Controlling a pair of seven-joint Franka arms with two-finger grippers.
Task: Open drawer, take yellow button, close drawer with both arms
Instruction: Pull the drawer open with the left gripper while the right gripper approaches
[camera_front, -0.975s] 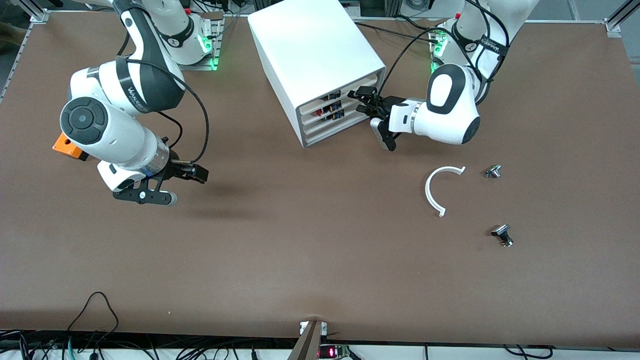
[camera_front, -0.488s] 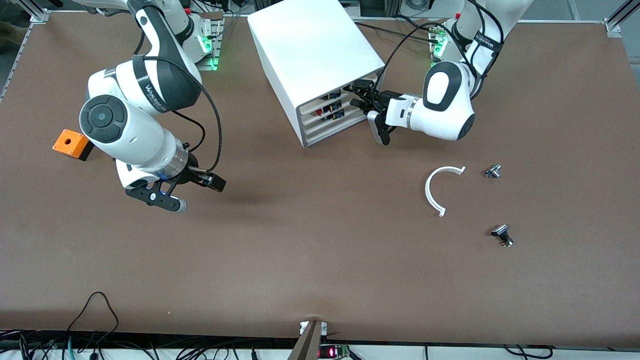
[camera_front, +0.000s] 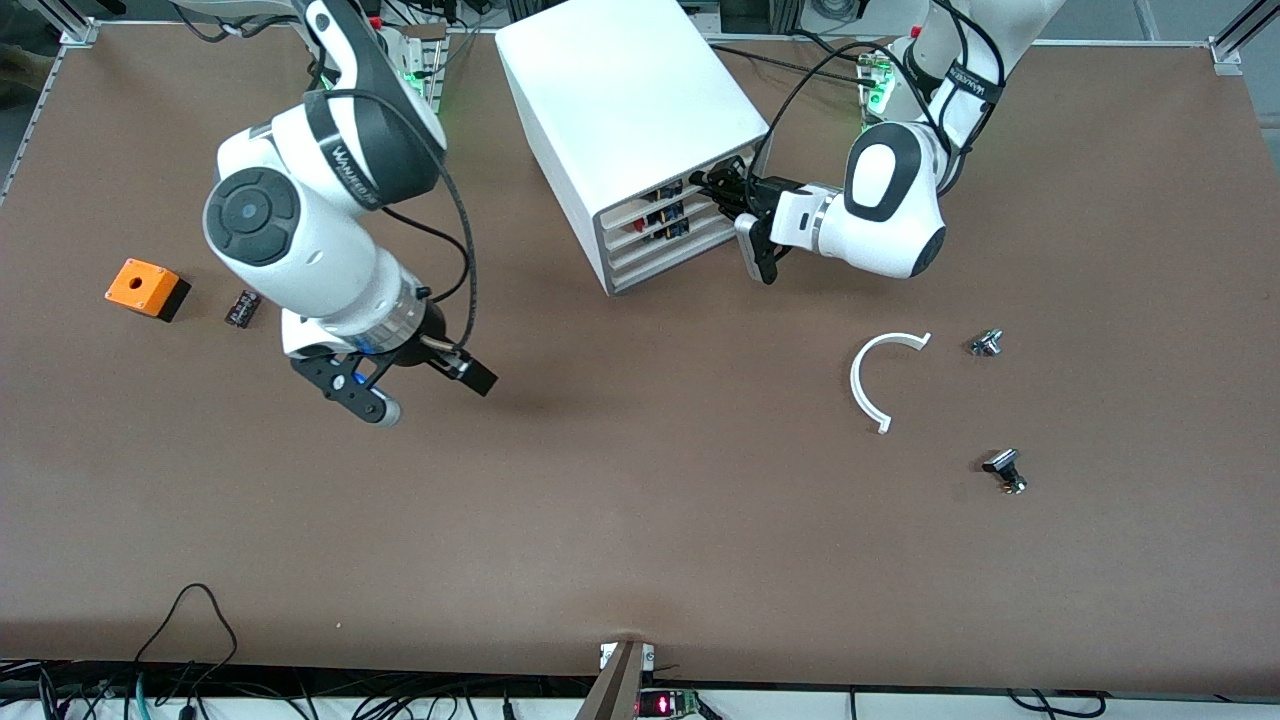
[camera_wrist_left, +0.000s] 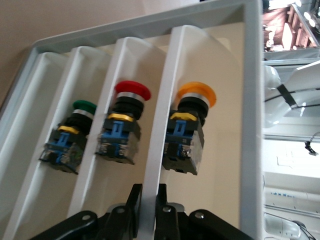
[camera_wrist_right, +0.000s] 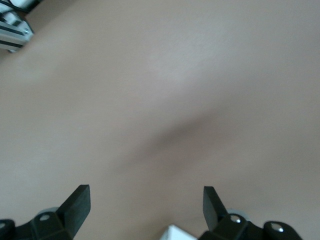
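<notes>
Left wrist view: fingers (camera_wrist_left: 134, 206) pinching drawer (camera_wrist_left: 161, 150) front.

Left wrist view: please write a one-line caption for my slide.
Left gripper shut on the front edge of the drawer holding the orange-capped button, beside red-capped and green-capped buttons.

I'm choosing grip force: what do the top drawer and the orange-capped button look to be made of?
The drawer: probably moulded plastic, smooth, matte white, thin front lip. The button: glossy orange plastic-looking cap, shiny metallic-looking collar, blue-and-black plastic-looking body. The left gripper pinches the drawer's lip.
</notes>
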